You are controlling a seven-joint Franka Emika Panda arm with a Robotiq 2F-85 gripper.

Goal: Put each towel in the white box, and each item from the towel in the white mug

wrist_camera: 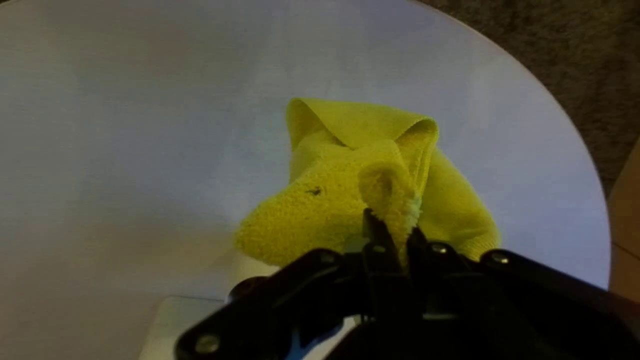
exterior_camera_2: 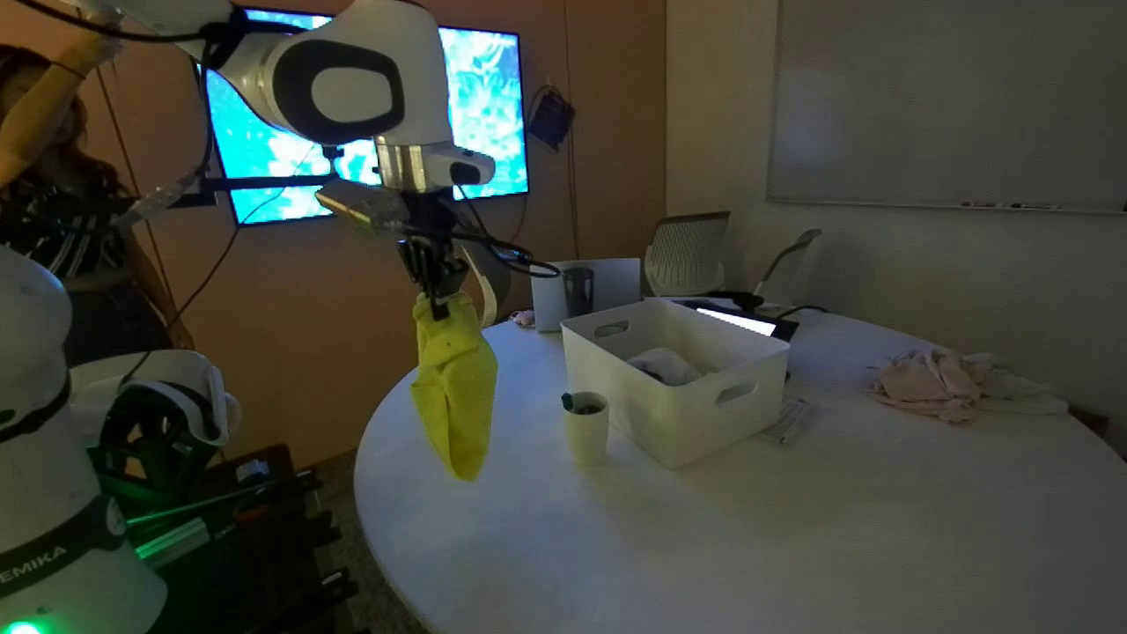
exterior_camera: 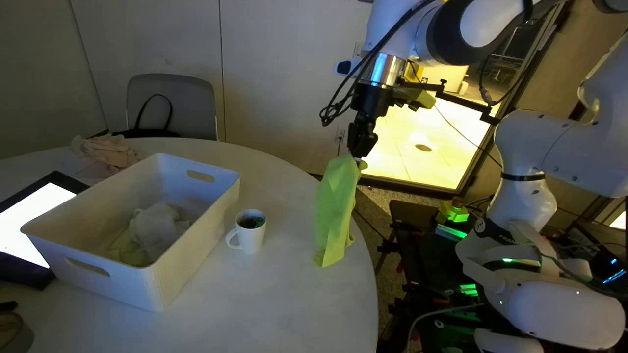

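Note:
A yellow-green towel [exterior_camera: 336, 211] hangs in loose folds from my gripper [exterior_camera: 359, 156], which is shut on its top edge above the table's rim. Seen from the wrist, a pinched tuft of the towel [wrist_camera: 300, 215] pokes up between the fingertips of the gripper [wrist_camera: 392, 222]. The white box [exterior_camera: 191, 260] holds a whitish cloth [exterior_camera: 157, 228] and a yellow-green one [exterior_camera: 130, 252]. Between box and hanging towel stands the white mug [exterior_camera: 252, 238], upright. A small dark green thing [exterior_camera_2: 567, 401] shows at the mug's rim; what else lies inside is unclear.
A tablet with a lit screen [exterior_camera: 34, 220] lies beside the box on the round white table [exterior_camera: 274, 304]. Pinkish cloths [exterior_camera_2: 933, 383] are heaped farther off. A laptop [exterior_camera_2: 625, 280] and a dark cup [exterior_camera_2: 578, 291] stand behind the box. A person [exterior_camera_2: 53, 150] is near the arm.

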